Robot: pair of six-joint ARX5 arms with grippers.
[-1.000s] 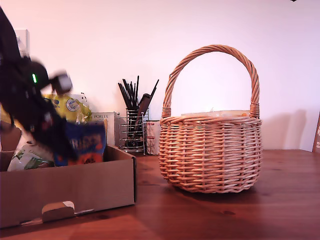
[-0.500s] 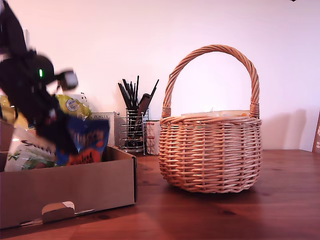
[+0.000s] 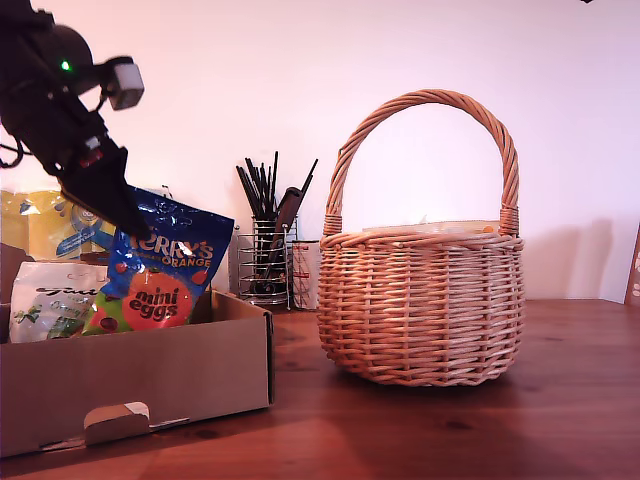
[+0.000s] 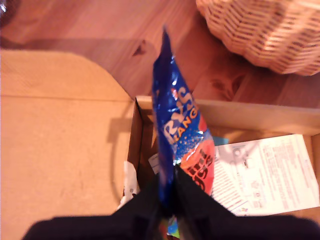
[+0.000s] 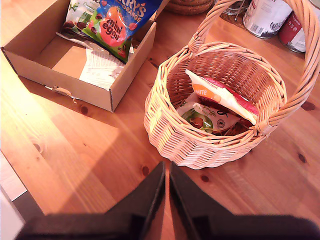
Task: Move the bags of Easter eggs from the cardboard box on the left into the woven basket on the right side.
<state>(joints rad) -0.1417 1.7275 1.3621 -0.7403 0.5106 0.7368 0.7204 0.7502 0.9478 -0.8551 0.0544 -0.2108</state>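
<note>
The desk [image 3: 560,400] carries the woven basket [image 3: 422,310] at the exterior view's right, two pouches already inside, and the cardboard box [image 3: 140,375] at its left. My first gripper [image 4: 169,197] pinches the blue Terry's Orange bag [image 3: 165,270] by its top edge — it hangs over the box. My second gripper [image 5: 166,187] hovers above the desk near the basket — pressed together, holding nothing.
</note>
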